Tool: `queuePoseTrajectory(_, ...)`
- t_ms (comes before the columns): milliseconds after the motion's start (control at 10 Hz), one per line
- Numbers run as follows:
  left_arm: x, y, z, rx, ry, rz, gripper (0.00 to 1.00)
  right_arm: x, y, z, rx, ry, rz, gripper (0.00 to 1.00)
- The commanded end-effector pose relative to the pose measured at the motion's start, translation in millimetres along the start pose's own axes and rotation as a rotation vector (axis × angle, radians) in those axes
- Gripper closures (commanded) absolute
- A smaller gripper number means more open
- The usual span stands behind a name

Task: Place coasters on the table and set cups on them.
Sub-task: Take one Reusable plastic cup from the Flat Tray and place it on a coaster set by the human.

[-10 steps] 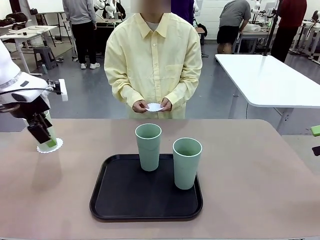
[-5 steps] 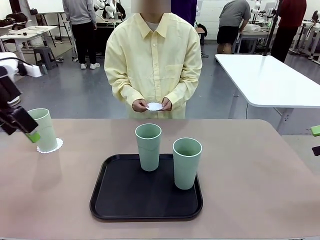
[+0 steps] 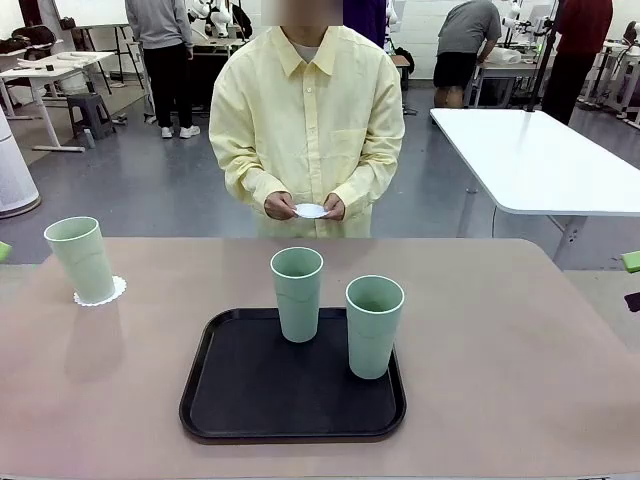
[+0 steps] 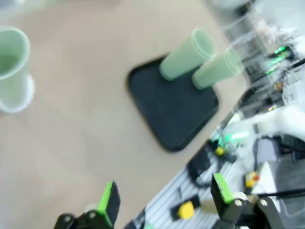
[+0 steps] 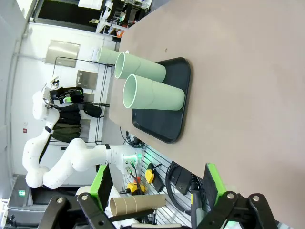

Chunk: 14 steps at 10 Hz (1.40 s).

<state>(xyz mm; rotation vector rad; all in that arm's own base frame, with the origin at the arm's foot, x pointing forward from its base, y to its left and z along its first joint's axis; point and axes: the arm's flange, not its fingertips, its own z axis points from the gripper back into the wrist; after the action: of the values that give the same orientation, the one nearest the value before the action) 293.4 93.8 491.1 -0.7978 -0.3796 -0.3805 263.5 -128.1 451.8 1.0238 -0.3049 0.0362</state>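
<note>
- Three cups stand upright in your front view, two on the black tray (image 3: 250, 395) and one off it.
- The lone cup (image 3: 82, 258) stands on the table (image 3: 520, 360), well out beyond the tray's far-left corner.
- Under that cup you can see a coaster (image 3: 100, 293). Its scalloped edge shows past the base on the side facing the tray.
- One tray cup (image 3: 298, 293) stands by the middle of the tray's far edge.
- The other tray cup (image 3: 374, 325) stands close to that cup's right, further in from the far edge. You can see a narrow gap between them.
- A second coaster (image 3: 310, 211) is off the table, beyond the tray's far edge. The person pinches it between both hands, one hand (image 3: 280, 210) on each side (image 3: 333, 208).
- Your left gripper (image 4: 164, 198) is spread wide with nothing between its green pads.
- Its wrist view is blurred, but you can make out the tray (image 4: 176, 105) ahead of it, carrying two cups (image 4: 186, 59) (image 4: 217, 69).
- In the same view the lone cup (image 4: 12, 67) sits on its coaster (image 4: 27, 93), well clear of the tray.
- Your right gripper (image 5: 157, 186) is also spread wide and holds nothing.
- It looks along the table toward the tray (image 5: 162, 119) from well off to one side.
- From there you see the two tray cups (image 5: 152, 93) (image 5: 138, 67) overlapping, with the lone cup (image 5: 107, 55) beyond them.
</note>
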Motion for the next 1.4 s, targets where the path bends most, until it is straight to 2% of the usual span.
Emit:
queuePoseTrajectory(0, -39.6, 40.4, 10.5, -0.225, -0.141, 0.009, 0.00, 0.0, -0.2, 0.4, 0.014, 0.001, 0.012, 0.00)
queuePoseTrajectory(100, -47.2, 61.3, 26.1, -0.264, -0.200, 0.048, 0.00, 0.0, -0.2, 0.4, 0.014, 0.001, 0.012, 0.00)
queuePoseTrajectory(300, -56.3, 97.0, 51.0, -0.350, -0.251, 0.122, 0.00, 0.0, -0.2, 0.4, 0.014, 0.001, 0.012, 0.00)
queuePoseTrajectory(600, -55.7, 127.0, 71.2, -0.462, -0.273, 0.146, 0.00, 0.0, -0.2, 0.4, 0.014, 0.001, 0.012, 0.00)
queuePoseTrajectory(800, -52.6, 129.9, 70.6, -0.469, -0.266, 0.125, 0.00, 0.0, -0.2, 0.4, 0.014, 0.001, 0.012, 0.00)
queuePoseTrajectory(900, -58.3, 120.1, 64.8, -0.465, -0.272, 0.163, 0.00, 0.0, -0.2, 0.4, 0.014, 0.001, 0.012, 0.00)
queuePoseTrajectory(1300, -58.3, 120.1, 64.8, -0.465, -0.272, 0.163, 0.00, 0.0, -0.2, 0.4, 0.014, 0.001, 0.012, 0.00)
